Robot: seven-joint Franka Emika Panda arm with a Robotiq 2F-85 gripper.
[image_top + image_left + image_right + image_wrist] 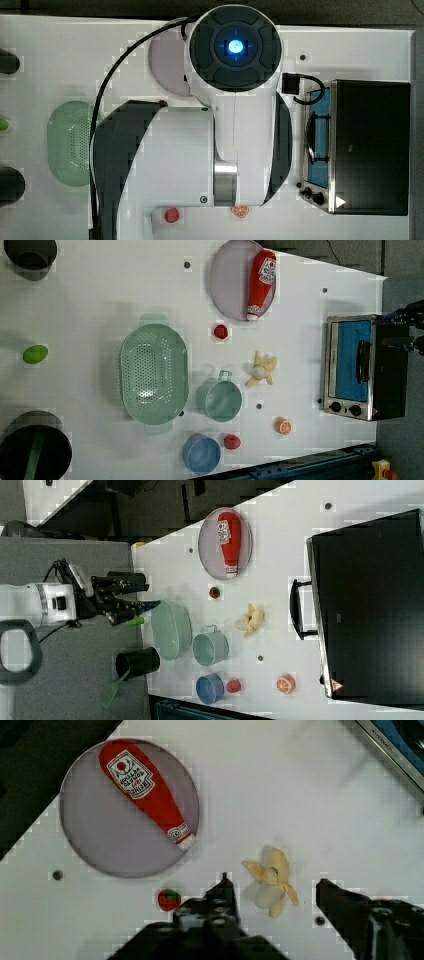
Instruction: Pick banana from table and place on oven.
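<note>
The banana [262,370], pale yellow with splayed peel, lies on the white table [100,290] between the teal cup and the oven [362,367]. In the right view the banana [251,619] rests just off the oven's door handle, and the black oven top [370,605] is bare. My gripper [273,881] hangs open well above the table; in the wrist view the banana [272,870] shows in the gap between the two dark fingers [222,895], apart from both. The right view has the gripper [150,595] off the right view's left side of the table.
A ketchup bottle [261,282] lies on a grey plate [225,285]. A green colander [154,372], a teal cup [220,400], a blue bowl [201,454], an orange slice [283,425] and small red fruits [220,331] surround the banana.
</note>
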